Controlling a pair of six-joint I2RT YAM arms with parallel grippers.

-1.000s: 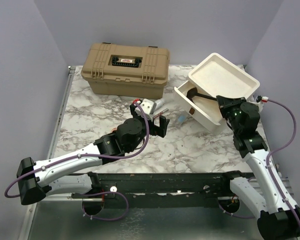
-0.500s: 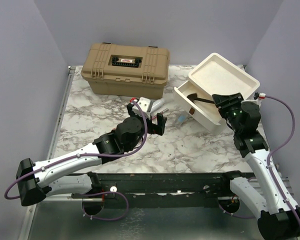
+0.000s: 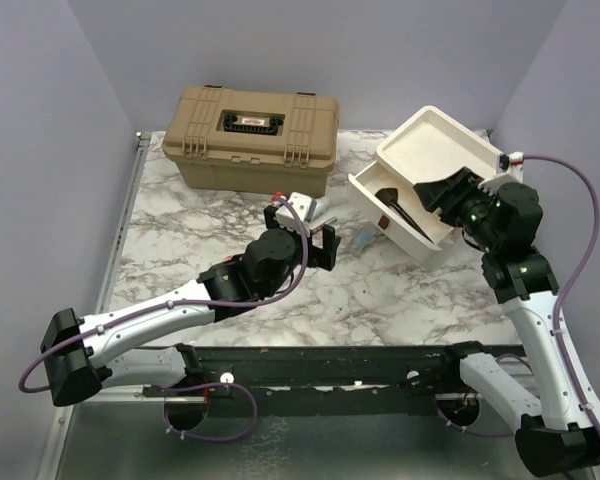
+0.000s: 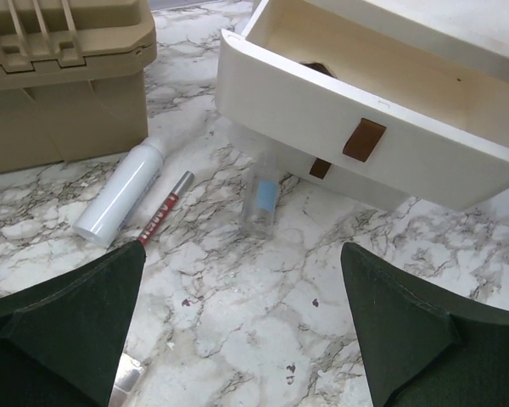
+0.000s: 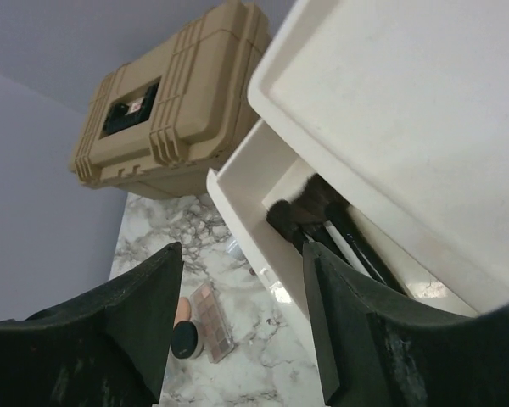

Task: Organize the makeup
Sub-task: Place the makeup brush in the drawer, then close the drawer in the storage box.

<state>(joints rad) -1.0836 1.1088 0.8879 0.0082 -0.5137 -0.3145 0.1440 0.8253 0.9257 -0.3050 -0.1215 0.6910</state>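
Several black brushes (image 5: pixel 312 214) lie in the open drawer (image 3: pixel 408 232) of the white box; the top view shows them as dark shapes (image 3: pixel 392 200). My right gripper (image 3: pixel 427 197) hovers just above that drawer, open and holding nothing (image 5: pixel 242 280). On the marble beside the box lie a pale cylindrical tube (image 4: pixel 123 191), a slim red-and-silver pencil (image 4: pixel 163 210) and a tiny light-blue piece (image 4: pixel 261 203). My left gripper (image 3: pixel 302 230) hangs over the table near them, wide open and empty (image 4: pixel 242 331).
The tan latched case (image 3: pixel 252 138) stands at the back left. An eyeshadow palette (image 5: pixel 210 318) and a round dark-lidded compact (image 5: pixel 185 337) lie on the marble left of the white box (image 3: pixel 450 150), whose open drawer front (image 4: pixel 348 127) juts towards the left gripper.
My right gripper has opened, let go of the black brush into the drawer, and drawn back up to the right. The left gripper barely moved, still open.
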